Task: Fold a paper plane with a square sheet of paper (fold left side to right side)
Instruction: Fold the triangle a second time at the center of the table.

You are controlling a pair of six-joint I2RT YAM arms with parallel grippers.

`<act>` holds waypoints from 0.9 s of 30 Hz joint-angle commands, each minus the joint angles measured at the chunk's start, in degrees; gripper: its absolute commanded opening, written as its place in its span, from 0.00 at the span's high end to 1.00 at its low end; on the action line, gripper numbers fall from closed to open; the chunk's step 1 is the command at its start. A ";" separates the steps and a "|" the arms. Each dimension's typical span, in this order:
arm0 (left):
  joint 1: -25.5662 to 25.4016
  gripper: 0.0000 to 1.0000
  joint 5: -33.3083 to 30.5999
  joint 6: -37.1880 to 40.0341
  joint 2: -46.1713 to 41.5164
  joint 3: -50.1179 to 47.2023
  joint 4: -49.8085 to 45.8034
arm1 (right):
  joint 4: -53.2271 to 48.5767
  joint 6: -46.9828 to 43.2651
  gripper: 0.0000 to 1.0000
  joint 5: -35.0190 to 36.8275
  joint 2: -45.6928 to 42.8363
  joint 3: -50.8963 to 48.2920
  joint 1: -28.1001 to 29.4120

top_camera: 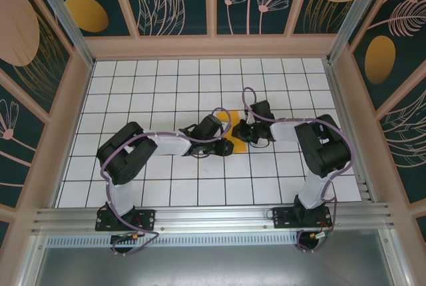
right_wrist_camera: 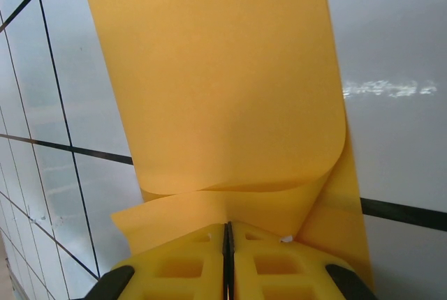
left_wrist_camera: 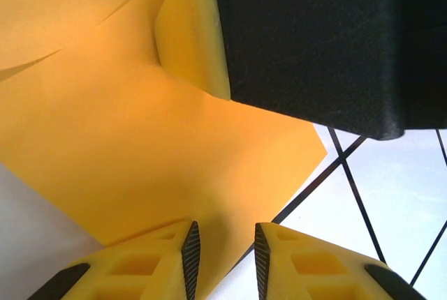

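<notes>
Right jaws clamp 1 orange sheet (right_wrist_camera: pixel 223 91); left jaws slightly parted, empty.

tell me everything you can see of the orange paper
The paper is a thin, plain, bright orange sheet lying mid-table on the white tiled table between the two arms. It is partly folded: one flap curls over in a soft loop, and faint creases show elsewhere. The right gripper is shut on its edge, pinching the layers. The left gripper is over another edge, jaws slightly apart, not visibly gripping.
</notes>
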 commanded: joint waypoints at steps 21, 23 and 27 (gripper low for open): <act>-0.77 0.78 -3.36 -0.99 2.23 -2.73 -3.99 | 1.54 3.07 0.98 -0.48 -4.13 -3.04 4.52; -0.77 0.79 -3.71 -1.02 2.27 -2.62 -4.32 | 0.75 2.49 0.98 0.52 -3.26 -2.55 4.93; -0.77 0.79 -4.98 -1.34 2.58 -2.43 -5.44 | -0.24 1.53 0.97 2.59 -1.57 -2.40 5.48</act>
